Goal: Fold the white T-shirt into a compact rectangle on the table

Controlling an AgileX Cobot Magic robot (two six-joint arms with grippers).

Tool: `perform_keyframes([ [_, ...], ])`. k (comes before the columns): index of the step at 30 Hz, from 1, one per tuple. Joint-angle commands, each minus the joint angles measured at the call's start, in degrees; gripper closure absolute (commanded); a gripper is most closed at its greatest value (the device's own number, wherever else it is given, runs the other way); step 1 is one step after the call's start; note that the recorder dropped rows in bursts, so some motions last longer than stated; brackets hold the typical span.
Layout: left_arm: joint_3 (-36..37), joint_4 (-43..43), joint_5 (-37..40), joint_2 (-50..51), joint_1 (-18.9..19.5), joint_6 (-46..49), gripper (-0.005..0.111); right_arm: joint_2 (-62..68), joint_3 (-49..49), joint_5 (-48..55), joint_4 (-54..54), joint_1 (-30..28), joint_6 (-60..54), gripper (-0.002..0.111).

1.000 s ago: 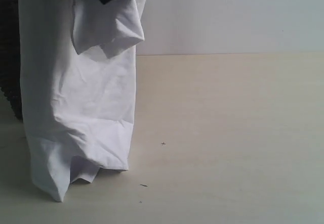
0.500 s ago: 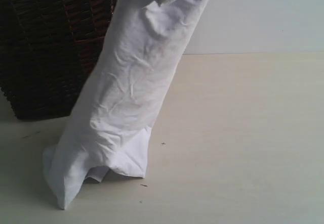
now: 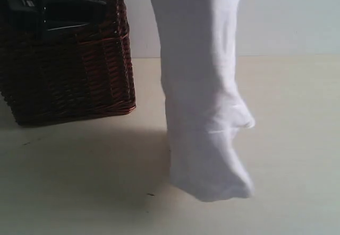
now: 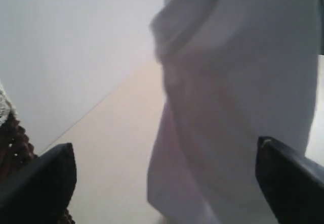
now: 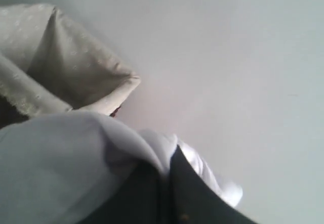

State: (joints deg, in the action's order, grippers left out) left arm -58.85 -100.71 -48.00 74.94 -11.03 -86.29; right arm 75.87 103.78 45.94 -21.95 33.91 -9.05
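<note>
The white T-shirt (image 3: 199,86) hangs in a long bunched column from above the exterior view's top edge. Its lower end (image 3: 212,184) is at or just above the table (image 3: 287,155); no lettering shows. My right gripper (image 5: 169,155) is shut on a bunched fold of the shirt (image 5: 61,158), and its dark fingers (image 5: 192,198) are pressed together. It is out of the exterior view. The left gripper (image 4: 164,150) is open wide, its two black fingers (image 4: 40,183) far apart. The hanging shirt (image 4: 238,97) is beyond them and nothing is held.
A dark brown wicker basket (image 3: 69,70) with a pale lace-trimmed liner (image 5: 66,67) stands at the back left of the table. A black part of the left arm (image 3: 58,7) crosses the basket's top. A plain pale wall (image 3: 292,17) rises behind.
The hanging shirt has swung from the left, in front of the basket, to the middle, and its lower end has come up off the table. The black arm part has appeared at top left.
</note>
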Motion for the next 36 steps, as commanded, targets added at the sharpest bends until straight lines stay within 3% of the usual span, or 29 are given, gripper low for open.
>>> perform_keyframes([
  [1, 0.25, 0.76, 1.73, -0.36, -0.39, 0.56, 0.015, -0.73, 4.06, 3.41, -18.87, 0.11, 14.17, 0.108],
  [4, 0.25, 0.76, 2.47, -0.36, -0.39, 0.56, 0.015, -0.47, 4.1, 11.0, -30.76, 0.11, 19.23, 0.108],
  [12, 0.25, 1.13, 2.24, -0.28, -0.39, 0.18, 0.015, 2.14, 3.97, 19.38, -39.28, -0.26, 20.88, 0.108],
  [19, 0.25, 1.92, 2.57, -0.28, -0.39, 0.4, 0.015, 2.65, 4.58, 23.05, -49.02, -7.38, 19.1, 0.108],
  [28, 0.25, 5.36, 2.78, -0.28, -0.39, 2.37, 0.015, -0.61, 6.98, 18.7, -38.39, -15.14, 18.23, 0.108],
  [36, 0.25, 4.69, 1.23, -0.28, -0.39, 1.85, 0.015, 4.46, 6.87, 22.81, -0.1, -15.23, 5.27, 0.108],
])
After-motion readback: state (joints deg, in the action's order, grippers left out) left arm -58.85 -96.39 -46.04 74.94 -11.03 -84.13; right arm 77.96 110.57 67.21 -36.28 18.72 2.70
